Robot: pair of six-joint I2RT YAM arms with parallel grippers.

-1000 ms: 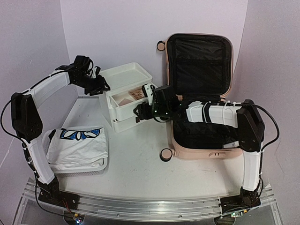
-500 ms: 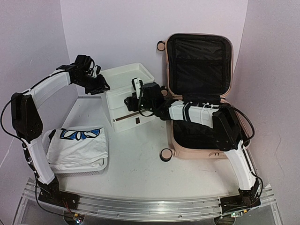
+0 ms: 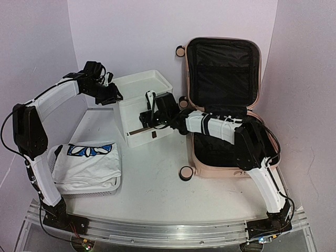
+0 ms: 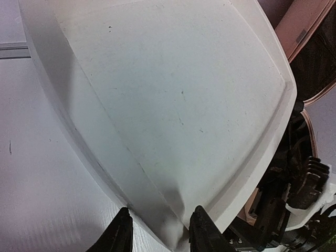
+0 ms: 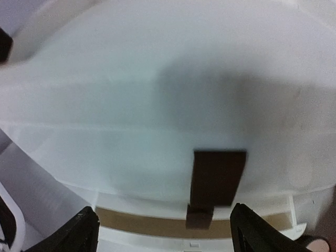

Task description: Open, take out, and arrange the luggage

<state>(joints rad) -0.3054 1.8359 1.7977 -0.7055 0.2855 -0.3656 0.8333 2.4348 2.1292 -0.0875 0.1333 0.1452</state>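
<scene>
You are looking at pale lilac walls (image 3: 131, 31) curving round a white table (image 3: 157, 191), evenly lit, with a metal rail (image 3: 157, 231) along its near edge.

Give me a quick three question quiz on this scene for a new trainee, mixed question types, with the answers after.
1. True or false: the pale pink hard-shell suitcase is zipped shut.
2. Which hand faces the front of the white plastic drawer unit? A left, B right.
3. Fill in: the white mesh basket holds a folded white ____ with a blue print.
Key: 1 false, its lid stands open. 2 B, the right hand. 3 garment.
</scene>
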